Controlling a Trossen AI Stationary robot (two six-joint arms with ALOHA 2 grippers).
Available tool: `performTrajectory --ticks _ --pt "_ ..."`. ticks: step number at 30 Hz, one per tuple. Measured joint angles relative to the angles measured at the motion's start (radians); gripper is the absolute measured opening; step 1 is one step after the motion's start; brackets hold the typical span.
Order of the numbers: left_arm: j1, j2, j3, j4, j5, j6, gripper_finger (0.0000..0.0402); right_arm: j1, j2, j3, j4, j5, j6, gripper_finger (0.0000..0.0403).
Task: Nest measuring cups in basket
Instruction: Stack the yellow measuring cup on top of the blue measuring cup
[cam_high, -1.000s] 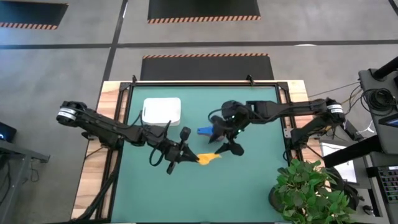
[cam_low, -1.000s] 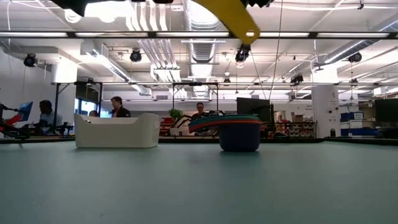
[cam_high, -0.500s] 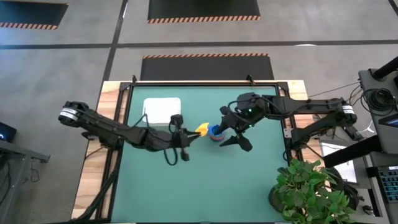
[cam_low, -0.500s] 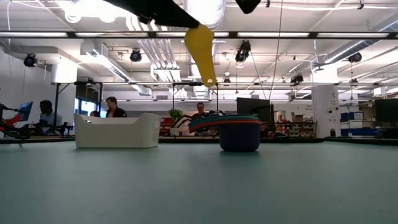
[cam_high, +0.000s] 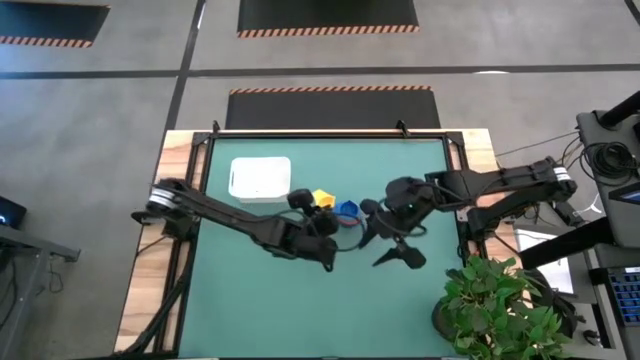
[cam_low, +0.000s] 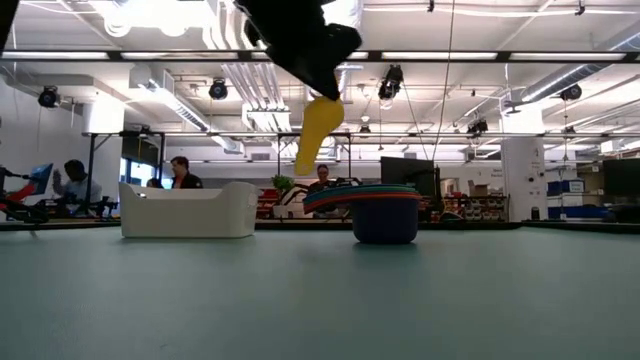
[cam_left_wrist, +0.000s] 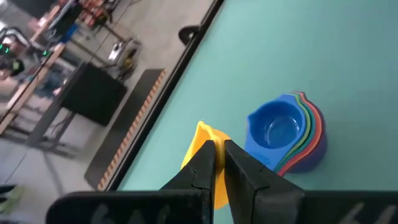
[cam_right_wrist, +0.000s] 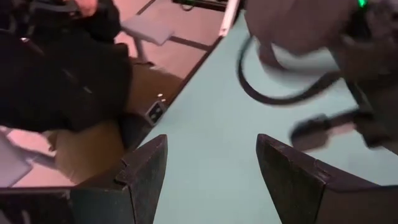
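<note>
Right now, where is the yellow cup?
The left gripper holds the yellow cup in the air near the table's middle, in the high view between the basket and the stacked cups.

The yellow measuring cup (cam_left_wrist: 208, 149) looks like smooth, faintly glossy plastic, as does the nested stack of cups (cam_left_wrist: 291, 132), whose blue inside catches a soft sheen. The basket (cam_high: 260, 178) is white matt plastic. The table's teal mat (cam_high: 300, 300) is smooth and matt, framed by pale wood (cam_high: 150, 280). The left gripper's fingers (cam_left_wrist: 202, 168) are dark matt plastic.
</note>
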Motion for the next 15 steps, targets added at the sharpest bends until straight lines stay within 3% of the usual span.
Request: performTrajectory --ticks 6,15 --pt "0.001 0.097 0.111 -0.074 -0.021 -0.061 0.0003 0.077 -0.026 0.000 -0.042 0.004 0.014 0.0233" --pt "0.007 0.136 0.120 0.009 -0.022 -0.088 0.0003 0.185 -0.069 -0.004 -0.056 0.101 0.042 0.0233"
